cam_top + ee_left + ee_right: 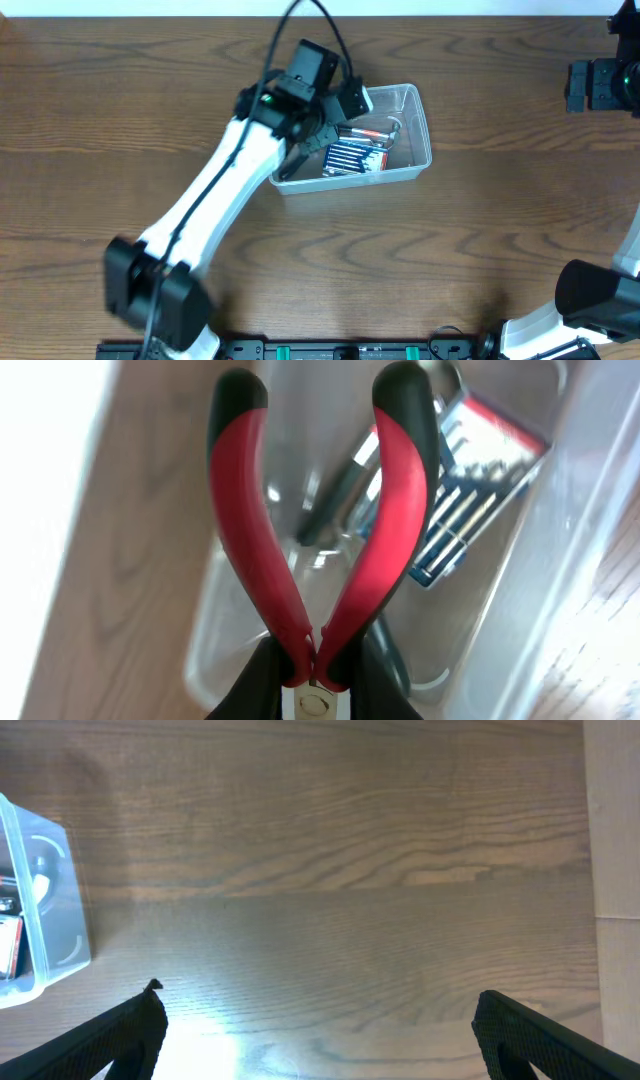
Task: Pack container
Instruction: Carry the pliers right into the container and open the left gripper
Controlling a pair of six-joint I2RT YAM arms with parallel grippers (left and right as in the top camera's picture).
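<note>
The clear plastic container [423, 128] stands behind the table's middle. My left gripper [298, 158] hangs over its left end. In the left wrist view that gripper [315, 672] is shut on a pair of pliers [385, 530], pinching them near the pivot. Their red handles with black tips spread out above the container [570, 500]. Inside it lie a blue-cased set of small tools [470, 500] and a dark metal tool [335, 500]. My right gripper [315, 1030] stands open over bare wood, far right of the container [55, 915], with nothing between its fingers.
The blue tool set [352, 157] and a red and silver item [375, 130] fill the container's middle. The right arm [603, 85] sits at the table's far right edge. A pale strip [612, 870] borders the wooden top.
</note>
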